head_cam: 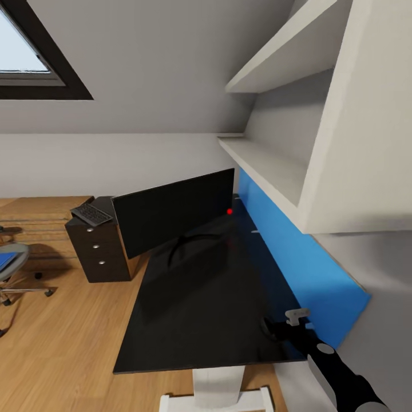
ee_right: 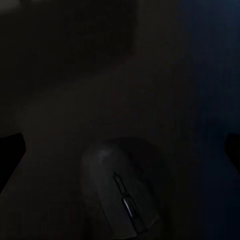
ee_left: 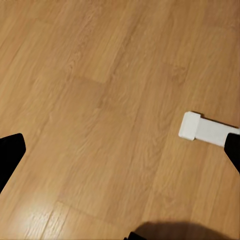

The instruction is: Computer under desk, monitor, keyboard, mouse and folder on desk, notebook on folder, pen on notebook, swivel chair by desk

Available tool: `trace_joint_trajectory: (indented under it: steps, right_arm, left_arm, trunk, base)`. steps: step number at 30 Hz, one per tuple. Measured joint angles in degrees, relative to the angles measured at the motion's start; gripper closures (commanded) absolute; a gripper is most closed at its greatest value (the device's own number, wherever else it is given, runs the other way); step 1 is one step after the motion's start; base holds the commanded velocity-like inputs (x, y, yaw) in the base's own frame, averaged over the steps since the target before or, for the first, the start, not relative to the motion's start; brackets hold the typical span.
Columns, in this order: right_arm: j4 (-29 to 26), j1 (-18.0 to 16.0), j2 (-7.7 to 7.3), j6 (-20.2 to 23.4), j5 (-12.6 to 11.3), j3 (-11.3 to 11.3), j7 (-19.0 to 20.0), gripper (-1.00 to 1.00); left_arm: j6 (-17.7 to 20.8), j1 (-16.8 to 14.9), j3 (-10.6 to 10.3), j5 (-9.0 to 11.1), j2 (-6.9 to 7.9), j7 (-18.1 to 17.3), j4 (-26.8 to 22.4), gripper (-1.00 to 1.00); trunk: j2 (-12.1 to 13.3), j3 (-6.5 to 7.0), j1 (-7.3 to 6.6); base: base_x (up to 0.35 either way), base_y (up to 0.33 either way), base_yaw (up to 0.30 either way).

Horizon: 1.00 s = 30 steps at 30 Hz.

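Observation:
The wide black monitor (head_cam: 171,214) stands on the glossy black desk (head_cam: 194,309). The keyboard (head_cam: 90,214) lies on top of the dark drawer unit, left of the desk. At the far left the swivel chair (head_cam: 22,252) carries the blue folder (head_cam: 4,261) on its seat. The black mouse (ee_right: 122,192) rests on the desk top between the spread fingers of my open right gripper (ee_right: 120,155), which hovers near the desk's front right corner (head_cam: 278,329). My left gripper (ee_left: 120,155) hangs open over the wood floor, holding nothing. Notebook, pen and computer are out of view.
A blue wall panel (head_cam: 297,257) runs behind the desk, with white shelves (head_cam: 269,160) above it. The dark drawer unit (head_cam: 100,252) has silver knobs. A white desk foot (ee_left: 205,130) lies on the plank floor (head_cam: 68,332). A skylight (head_cam: 23,57) is at the upper left.

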Motion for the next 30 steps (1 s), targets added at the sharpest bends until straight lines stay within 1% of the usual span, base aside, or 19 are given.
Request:
trace_joint_trajectory:
  steps: [8,14,30]
  right_arm:
    - [0.71,-0.05,0.15,0.03,0.03,-0.01,0.01,-1.0]
    - [0.75,-0.06,0.21,0.14,0.02,0.02,0.01,-1.0]
    - [0.77,-0.06,0.35,0.29,0.04,0.14,0.09,-1.0]
  left_arm:
    - [-0.2,0.0,0.2,0.14,0.01,-0.02,-0.2,-1.0]
    - [-0.08,0.0,0.27,0.18,-0.03,0.02,-1.53,-1.0]
    - [0.09,0.0,0.26,0.18,-0.16,0.15,-2.54,-1.0]
  trunk:
    - [0.0,0.0,0.01]
    - [0.0,0.0,0.01]
    - [-6.41,-2.87,3.52]
  base:
    - [0.022,0.0,0.0]
    - [0.003,0.0,0.0]
    - [0.0,0.0,0.0]
